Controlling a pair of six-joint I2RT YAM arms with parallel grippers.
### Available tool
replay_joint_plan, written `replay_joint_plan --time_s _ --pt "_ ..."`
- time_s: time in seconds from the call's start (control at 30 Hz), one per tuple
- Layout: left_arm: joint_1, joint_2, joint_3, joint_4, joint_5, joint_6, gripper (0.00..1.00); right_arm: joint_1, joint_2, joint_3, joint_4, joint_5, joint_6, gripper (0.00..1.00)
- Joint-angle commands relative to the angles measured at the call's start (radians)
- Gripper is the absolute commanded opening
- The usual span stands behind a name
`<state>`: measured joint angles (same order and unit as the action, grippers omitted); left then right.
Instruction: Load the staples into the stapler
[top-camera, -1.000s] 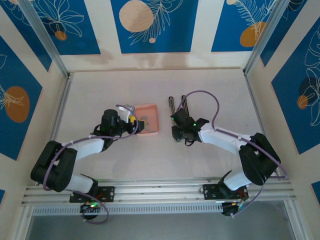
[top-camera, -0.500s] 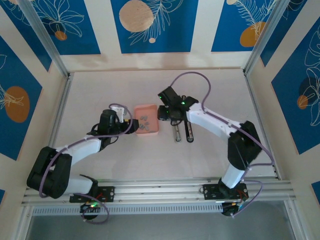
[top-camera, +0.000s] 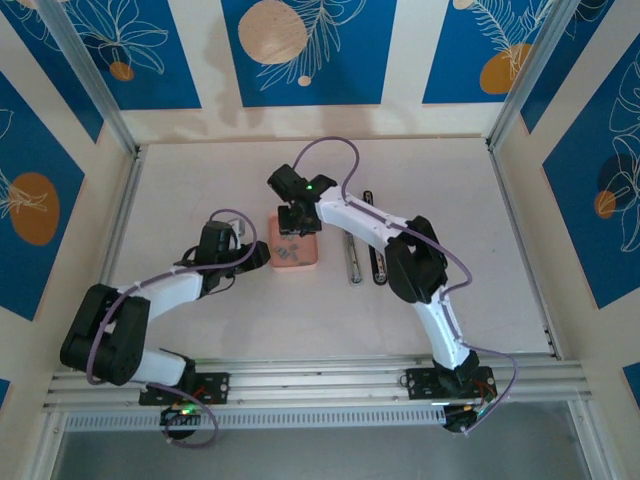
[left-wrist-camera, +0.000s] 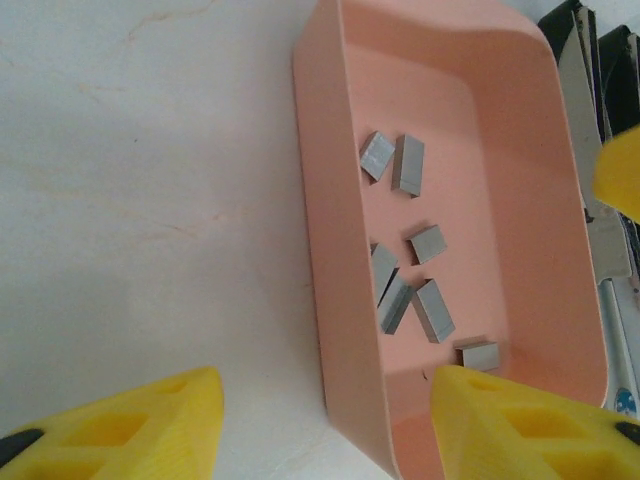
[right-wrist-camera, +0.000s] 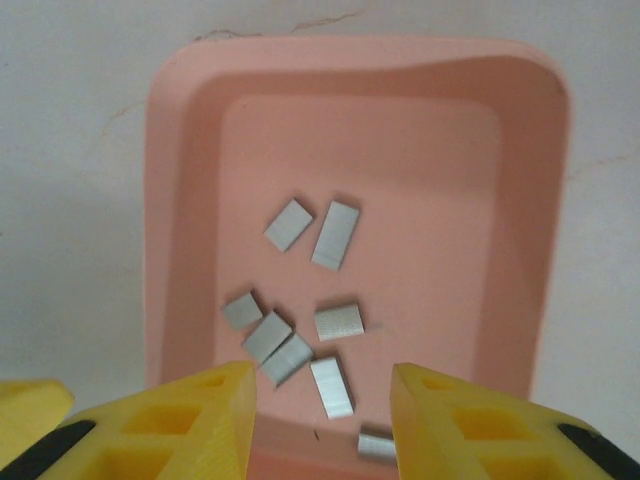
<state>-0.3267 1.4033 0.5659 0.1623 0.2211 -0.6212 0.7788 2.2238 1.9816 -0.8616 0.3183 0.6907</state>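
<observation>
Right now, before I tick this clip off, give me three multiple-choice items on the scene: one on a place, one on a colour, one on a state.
1. Where do the staples lie?
A. in the tray
B. scattered on the bare table
C. on the metal rail

2. What colour is the tray?
A. blue
B. pink
C. green

3. How do the right arm's fingers stand?
A. shut on a staple strip
B. shut on the tray's wall
C. open, gripping nothing

Answers:
1 A, since the grey strips all rest on the tray's floor.
2 B, since its walls and floor are salmon pink.
3 C, since the two yellow fingers are spread apart above the tray and nothing is held between them.
</observation>
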Motion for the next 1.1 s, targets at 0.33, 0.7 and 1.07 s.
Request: replay_joint_plan --time_s 0.33,0.7,1.07 --pt "0.026 0.035 0.017 -0.002 0.044 -0.027 0.55 -0.034 0.193 0.175 -0.071 -0.064 0.015 0.40" --pt "0.031 0.046 0.019 0.003 0.053 -0.019 0.55 -0.044 0.238 0.189 -0.052 -0.084 0.015 0.40" --pt "0.030 0.046 0.017 0.002 0.053 -0.014 0.55 -0.050 0.265 0.189 -0.035 -0.104 0.008 0.39"
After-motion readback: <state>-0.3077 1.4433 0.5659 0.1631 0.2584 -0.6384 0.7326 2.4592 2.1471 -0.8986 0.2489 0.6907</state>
